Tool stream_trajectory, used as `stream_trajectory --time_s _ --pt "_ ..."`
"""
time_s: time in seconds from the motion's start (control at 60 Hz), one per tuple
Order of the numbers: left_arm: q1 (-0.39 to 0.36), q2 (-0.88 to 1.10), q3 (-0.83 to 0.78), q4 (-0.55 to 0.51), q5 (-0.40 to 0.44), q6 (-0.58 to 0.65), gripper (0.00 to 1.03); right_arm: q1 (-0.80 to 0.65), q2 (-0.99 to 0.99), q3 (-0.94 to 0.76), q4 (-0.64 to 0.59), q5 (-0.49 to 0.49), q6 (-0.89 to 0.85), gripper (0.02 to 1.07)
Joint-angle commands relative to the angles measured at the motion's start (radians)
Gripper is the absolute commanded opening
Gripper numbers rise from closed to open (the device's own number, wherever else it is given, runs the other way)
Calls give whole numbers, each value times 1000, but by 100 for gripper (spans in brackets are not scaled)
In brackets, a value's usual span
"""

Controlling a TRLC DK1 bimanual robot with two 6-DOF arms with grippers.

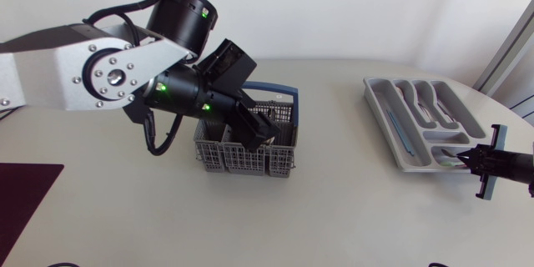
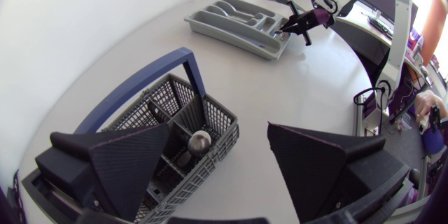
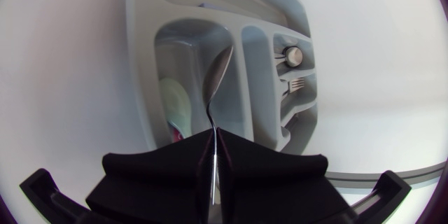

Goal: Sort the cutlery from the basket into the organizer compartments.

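The grey cutlery basket point(image 1: 282, 165) with a blue handle point(image 2: 143, 84) stands mid-table. My left gripper point(image 1: 260, 136) hangs over it, open wide: one finger point(image 2: 129, 161) is over the basket's compartments, the other point(image 2: 318, 164) is past its rim over the table. A spoon's rounded metal bowl sticks up from the basket between them. The grey organizer point(image 1: 399, 146) lies at the right, also seen as the organizer point(image 2: 210, 26). My right gripper point(image 3: 213, 138) at its near end is shut on a spoon point(image 3: 216, 77), whose bowl is over a short compartment.
Several pieces of cutlery lie in the organizer's long compartments point(image 1: 430, 108), among them a fork point(image 3: 297, 82). Something pale green point(image 3: 175, 103) lies in the short compartment under the spoon. A dark mat point(image 1: 21, 196) lies at the table's left edge.
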Motion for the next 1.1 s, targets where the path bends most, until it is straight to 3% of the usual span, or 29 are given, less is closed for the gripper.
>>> stream_trajectory --time_s 0.0,0.15,0.267,0.417,0.5,0.667,0.767,0.917,1.083 --pt "-9 7 30 -9 -4 24 97 17 10 -49 23 13 -51 11" --pt "-14 4 24 -9 -7 28 97 28 -13 -83 65 19 -35 31" --pt "-14 -1 21 -9 -15 41 97 22 -71 -94 57 13 8 58" --pt "-4 1 26 -11 -16 55 97 14 -167 -100 0 -9 65 71" --pt "-7 1 24 -11 -24 68 97 12 -229 -98 -37 -35 125 72" --pt "-38 7 18 -22 -73 134 97 17 -362 -54 -255 -96 252 75" --pt "-40 28 24 -29 -99 145 96 55 -428 -55 -298 -96 380 75" --pt "-52 56 38 -48 -145 148 96 150 -543 -58 -426 -96 559 75" --pt "-23 50 21 -54 -156 157 96 370 -668 -38 -552 -20 923 75"
